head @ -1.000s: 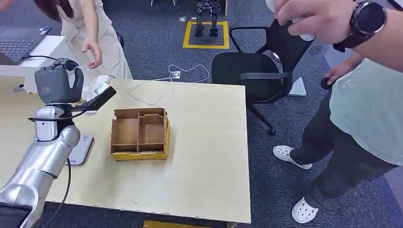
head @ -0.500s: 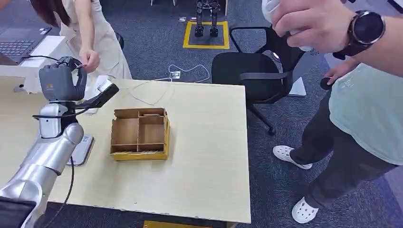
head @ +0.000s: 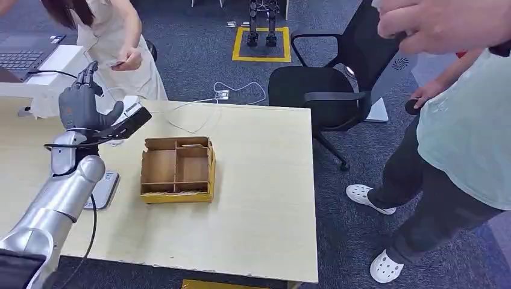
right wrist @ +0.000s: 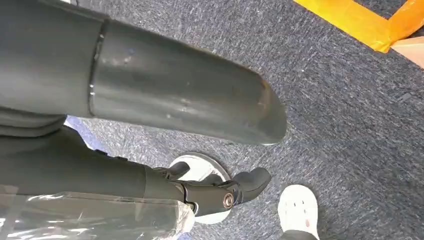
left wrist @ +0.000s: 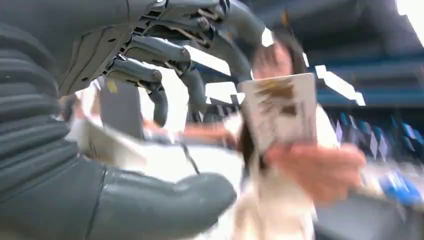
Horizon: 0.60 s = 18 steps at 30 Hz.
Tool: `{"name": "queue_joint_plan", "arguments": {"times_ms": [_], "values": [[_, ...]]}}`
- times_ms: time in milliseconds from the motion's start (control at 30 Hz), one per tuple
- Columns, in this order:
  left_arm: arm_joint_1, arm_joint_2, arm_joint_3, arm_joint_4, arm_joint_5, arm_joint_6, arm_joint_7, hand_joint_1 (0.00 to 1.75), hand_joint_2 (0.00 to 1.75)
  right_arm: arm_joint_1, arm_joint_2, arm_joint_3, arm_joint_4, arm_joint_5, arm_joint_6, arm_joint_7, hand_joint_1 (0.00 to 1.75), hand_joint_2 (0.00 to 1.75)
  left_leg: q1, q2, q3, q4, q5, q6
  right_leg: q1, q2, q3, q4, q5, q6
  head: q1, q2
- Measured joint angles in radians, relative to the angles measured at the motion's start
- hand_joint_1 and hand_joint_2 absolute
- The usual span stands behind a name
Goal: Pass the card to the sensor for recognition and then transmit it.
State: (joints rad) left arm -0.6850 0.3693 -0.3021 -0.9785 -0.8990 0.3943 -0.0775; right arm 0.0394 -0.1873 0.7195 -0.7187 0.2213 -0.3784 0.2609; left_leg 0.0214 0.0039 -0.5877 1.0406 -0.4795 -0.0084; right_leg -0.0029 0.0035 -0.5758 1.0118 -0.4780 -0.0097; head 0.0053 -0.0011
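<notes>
**Card in the person's hand, left hand open beside it**

The card (left wrist: 282, 112) sits in the person's hand (left wrist: 315, 167), just past my left hand (head: 81, 105), whose fingers (left wrist: 150, 75) I see spread apart with nothing in them. That hand is raised over the table's (head: 265, 198) far left corner, near the divided cardboard box (head: 178, 168). My right hand (right wrist: 150, 100) hangs over the carpet; its fingers are spread.

A silver, rounded left arm (head: 60, 201) ends in a grey ribbed-cover left hand (head: 81, 107) with darker fingers (black cable looping beside the wrist).
</notes>
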Motion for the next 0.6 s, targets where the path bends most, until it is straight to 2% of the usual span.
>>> {"name": "queue_joint_plan", "arguments": {"times_ms": [33, 133, 300, 367, 433, 467, 567, 600], "values": [[0.001, 0.001, 0.0, -0.005, 0.054, -0.045, -0.012, 0.0, 1.75, 0.001, 0.0, 0.0, 0.0, 0.0, 0.0, 0.003, 0.0, 0.0, 0.0, 0.0, 0.0, 0.0, 0.0, 0.0, 0.0, 0.0, 0.0, 0.0, 0.0, 0.0, 0.0, 0.0], [0.003, 0.006, 0.0, -0.02, 0.134, -0.119, -0.029, 0.0, 1.75, 0.004, 0.0, 0.0, 0.0, 0.0, 0.0, 0.008, 0.0, 0.0, 0.0, 0.0, 0.0, 0.0, 0.0, 0.0, 0.0, 0.0, 0.0, 0.0, 0.0, 0.0, 0.0, 0.0], [0.01, 0.056, -0.01, -0.083, 0.238, -0.332, -0.063, 0.0, 1.75, 0.009, 0.0, 0.0, -0.006, 0.008, 0.001, 0.01, 0.0, 0.0, 0.0, 0.001, 0.0, 0.0, 0.0, 0.0, 0.0, 0.001, 0.0, 0.001, 0.0, 0.0, 0.0, 0.0], [0.018, 0.13, -0.037, -0.15, 0.296, -0.498, -0.093, 0.0, 1.75, 0.013, 0.0, -0.001, -0.006, 0.014, 0.002, 0.009, 0.0, 0.0, 0.0, 0.002, -0.001, 0.0, 0.0, 0.0, 0.0, 0.002, -0.001, 0.001, 0.0, 0.0, 0.0, 0.0], [0.024, 0.195, -0.066, -0.209, 0.331, -0.597, -0.11, 0.0, 1.75, 0.018, 0.0, -0.004, -0.006, 0.02, 0.003, 0.005, 0.0, 0.0, 0.0, 0.002, -0.002, -0.001, 0.0, 0.0, 0.0, 0.002, -0.003, 0.001, 0.0, 0.0, 0.0, 0.0], [0.024, 0.246, -0.09, -0.247, 0.353, -0.648, -0.115, 0.0, 1.75, 0.02, 0.0, -0.006, -0.005, 0.024, 0.004, 0.0, 0.0, 0.0, 0.001, 0.002, -0.002, -0.001, 0.0, 0.0, 0.0, 0.003, -0.004, 0.001, 0.0, 0.0, 0.0, 0.0], [0.023, 0.378, -0.125, -0.347, 0.422, -0.73, -0.129, 0.0, 1.75, 0.025, 0.0, -0.013, -0.001, 0.032, 0.004, -0.006, 0.0, 0.0, 0.001, 0.004, -0.002, -0.001, 0.0, 0.0, 0.0, 0.005, -0.005, 0.001, 0.0, 0.0, 0.0, 0.0], [0.022, 0.403, -0.133, -0.373, 0.438, -0.743, -0.13, 0.0, 1.75, 0.026, 0.0, -0.014, 0.001, 0.033, 0.004, -0.008, 0.0, 0.0, 0.001, 0.003, -0.002, -0.001, 0.0, 0.0, 0.0, 0.005, -0.005, 0.001, 0.0, 0.0, 0.0, 0.0]]}}
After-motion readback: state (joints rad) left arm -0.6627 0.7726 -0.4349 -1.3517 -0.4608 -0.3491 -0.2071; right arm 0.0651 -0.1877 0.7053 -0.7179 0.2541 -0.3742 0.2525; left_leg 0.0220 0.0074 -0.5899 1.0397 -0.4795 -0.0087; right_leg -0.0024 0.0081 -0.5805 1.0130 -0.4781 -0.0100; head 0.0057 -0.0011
